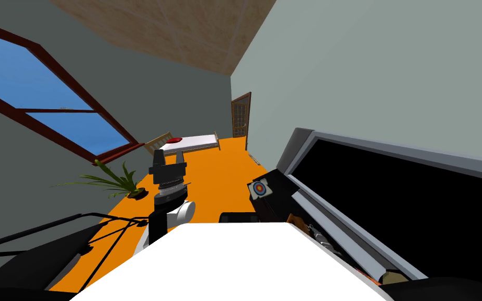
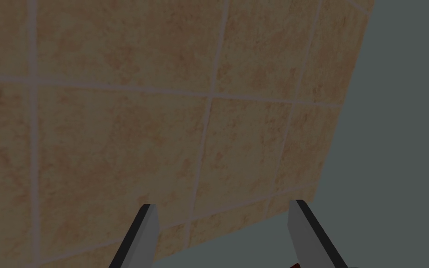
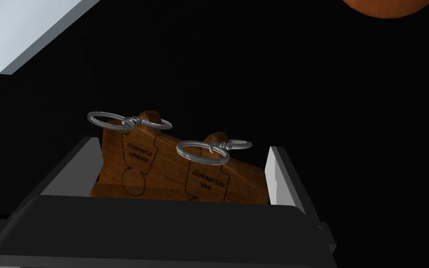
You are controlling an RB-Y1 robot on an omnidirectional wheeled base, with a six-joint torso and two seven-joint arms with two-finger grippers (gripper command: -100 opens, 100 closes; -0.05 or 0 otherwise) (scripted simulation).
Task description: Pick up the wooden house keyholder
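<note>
Beyond the left pincer (image 1: 170,157), a white bed (image 1: 195,141) with a red cushion (image 1: 174,140) on bright orange floor (image 1: 214,177). Left of the pincer, a spiky green potted plant (image 1: 117,180). To its right, a small square target-patterned card (image 1: 259,189) and a wide black, grey-framed screen (image 1: 391,193).

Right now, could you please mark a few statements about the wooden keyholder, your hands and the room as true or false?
1. The brown wooden keyholder carries two silver metal rings. True.
2. It sits right in front of the left hand. False: it sits right in front of the right hand.
3. The left hand is open, with nothing between its fingers. True.
4. The room has a blue floor. False: the floor is orange.
</note>
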